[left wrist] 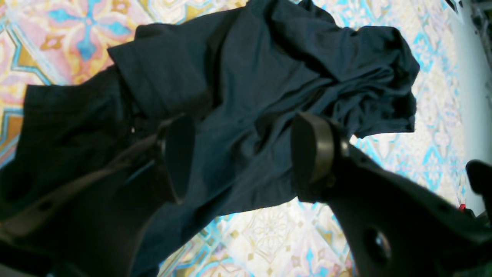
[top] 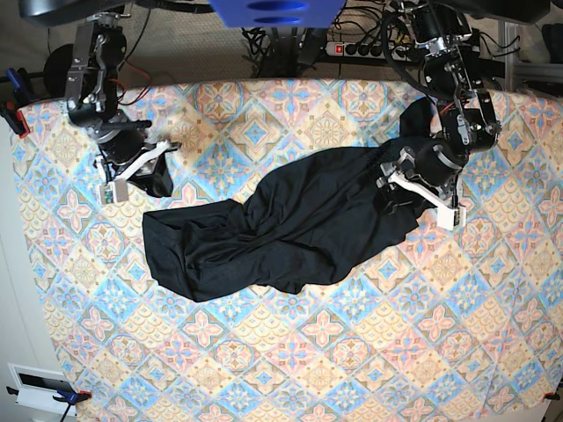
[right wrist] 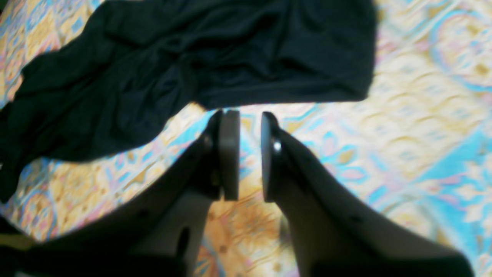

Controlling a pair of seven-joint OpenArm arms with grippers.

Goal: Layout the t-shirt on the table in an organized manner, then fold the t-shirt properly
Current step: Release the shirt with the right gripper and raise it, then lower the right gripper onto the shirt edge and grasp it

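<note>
Base view, read from left to right. You have one table [top: 290, 369], covered in a diamond-tile floral cloth; one black t-shirt [top: 290, 224]; and two arms, each ending in one gripper.

At the view's left stands your right gripper [top: 141, 171], above bare cloth just beyond the shirt's left end. In the right wrist view its two fingers [right wrist: 229, 154] stand close together with a narrow gap between them, the patterned cloth showing through that gap; they pinch nothing, and the shirt's edge lies just ahead of the tips.

In the middle lies the t-shirt, crumpled and stretched in a long diagonal band, from low left up to the right, flat on the table.

At the view's right your left gripper [top: 413, 180] sits over the shirt's upper end. In the left wrist view its two fingers [left wrist: 313, 154] are spread wide, with rumpled black fabric showing between them.
</note>
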